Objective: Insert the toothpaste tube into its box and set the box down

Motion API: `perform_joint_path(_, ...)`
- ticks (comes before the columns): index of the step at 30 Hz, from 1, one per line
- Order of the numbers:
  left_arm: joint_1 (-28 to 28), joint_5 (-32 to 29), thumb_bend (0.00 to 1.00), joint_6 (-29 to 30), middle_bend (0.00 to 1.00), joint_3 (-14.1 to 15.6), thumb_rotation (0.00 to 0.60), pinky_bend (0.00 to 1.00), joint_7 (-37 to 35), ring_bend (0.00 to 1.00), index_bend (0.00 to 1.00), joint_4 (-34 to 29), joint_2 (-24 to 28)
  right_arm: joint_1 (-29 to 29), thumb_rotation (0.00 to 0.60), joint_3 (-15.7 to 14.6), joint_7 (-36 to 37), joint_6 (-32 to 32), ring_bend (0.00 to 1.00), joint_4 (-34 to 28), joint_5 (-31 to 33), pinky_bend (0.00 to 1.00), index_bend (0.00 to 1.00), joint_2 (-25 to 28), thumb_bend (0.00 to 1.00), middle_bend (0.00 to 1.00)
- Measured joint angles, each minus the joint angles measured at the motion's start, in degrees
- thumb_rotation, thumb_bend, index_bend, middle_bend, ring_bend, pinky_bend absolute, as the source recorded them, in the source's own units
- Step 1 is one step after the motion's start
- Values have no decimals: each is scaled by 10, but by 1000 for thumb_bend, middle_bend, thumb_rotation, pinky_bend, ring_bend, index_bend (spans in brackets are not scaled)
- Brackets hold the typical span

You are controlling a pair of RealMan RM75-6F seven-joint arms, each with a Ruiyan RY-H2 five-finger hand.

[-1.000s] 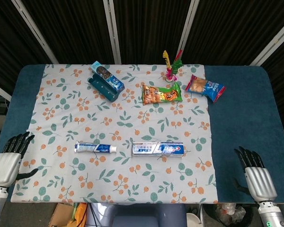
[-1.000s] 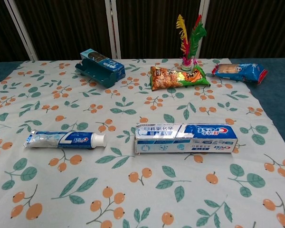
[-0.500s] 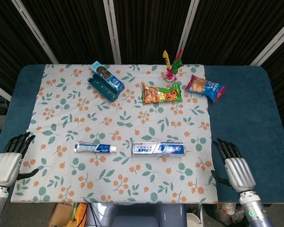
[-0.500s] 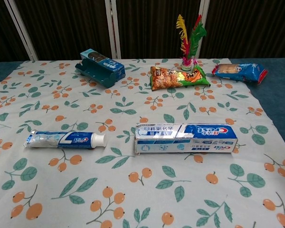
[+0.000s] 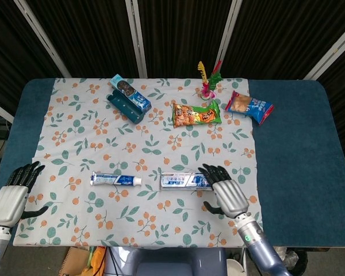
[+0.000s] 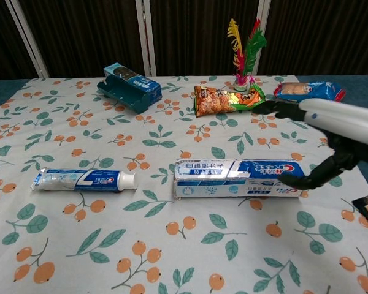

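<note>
The white-and-blue toothpaste tube [image 5: 116, 180] [image 6: 83, 180] lies flat on the floral cloth, cap pointing right. Just to its right lies its long blue-and-white box [image 5: 184, 181] [image 6: 239, 177], also flat. My right hand [image 5: 226, 192] [image 6: 342, 124] hovers over the box's right end with fingers spread, holding nothing. In the chest view its thumb reaches down beside that end; whether it touches I cannot tell. My left hand [image 5: 11, 194] hangs open at the table's near left edge, well away from the tube and out of the chest view.
At the back of the floral cloth [image 5: 75, 144] lie a teal box [image 5: 128, 100] [image 6: 130, 87], an orange-green snack bag [image 5: 195, 114] [image 6: 227, 100], a feather shuttlecock [image 5: 207, 80] [image 6: 242, 52] and a blue snack pack [image 5: 250, 107] [image 6: 306, 90]. Blue table [image 5: 299, 149] shows to the left and right of the cloth.
My right hand has swept left from the table's near right corner to over the box's right end. Tube, box and left hand have stayed put.
</note>
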Motion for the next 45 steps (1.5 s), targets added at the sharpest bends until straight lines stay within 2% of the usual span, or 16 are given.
perform_joint_path(4, 0, -3, 28, -2, 0, 0, 600, 49, -1, 0, 24, -1, 1, 44, 600, 11, -59, -10, 0, 20, 63, 0, 0, -58, 328, 38)
perform_joint_path(10, -1, -6, 28, -5, 0, 0, 600, 50, 0, 0, 24, -2, 2, 82, 600, 21, -89, -10, 0, 74, 115, 0, 0, -109, 327, 38)
perform_joint_path(25, -4, -12, 28, -15, 0, 1, 600, 49, -2, 0, 24, -7, 4, 119, 600, 19, -77, -22, 0, 174, 152, 0, 0, -164, 327, 47)
perform_joint_path(30, -6, -13, 28, -18, 0, 1, 600, 49, -3, 0, 24, -8, 5, 129, 600, 20, -69, -27, 9, 207, 162, 1, 9, -178, 327, 89)
perform_joint_path(33, -6, -15, 28, -21, 0, 1, 600, 49, -4, 0, 24, -8, 6, 136, 600, 19, -65, -29, 123, 224, 164, 98, 149, -186, 327, 217)
perform_joint_path(35, -7, -16, 28, -23, 0, 1, 600, 50, -5, 0, 26, -9, 6, 138, 600, 16, -64, -26, 275, 232, 160, 233, 317, -189, 344, 369)
perform_joint_path(38, -8, -16, 28, -24, 0, 2, 600, 49, -4, 0, 31, -10, 7, 137, 600, 13, -60, -13, 418, 237, 148, 363, 467, -192, 392, 507)
perform_joint_path(41, -8, -15, 28, -23, 0, 2, 600, 49, -3, 0, 41, -10, 7, 132, 600, 9, -51, 2, 470, 238, 131, 400, 530, -193, 405, 560)
perform_joint_path(45, -8, -15, 28, -25, 0, 4, 600, 50, -1, 0, 54, -11, 7, 125, 600, 5, -39, 13, 486, 225, 113, 424, 553, -182, 409, 577)
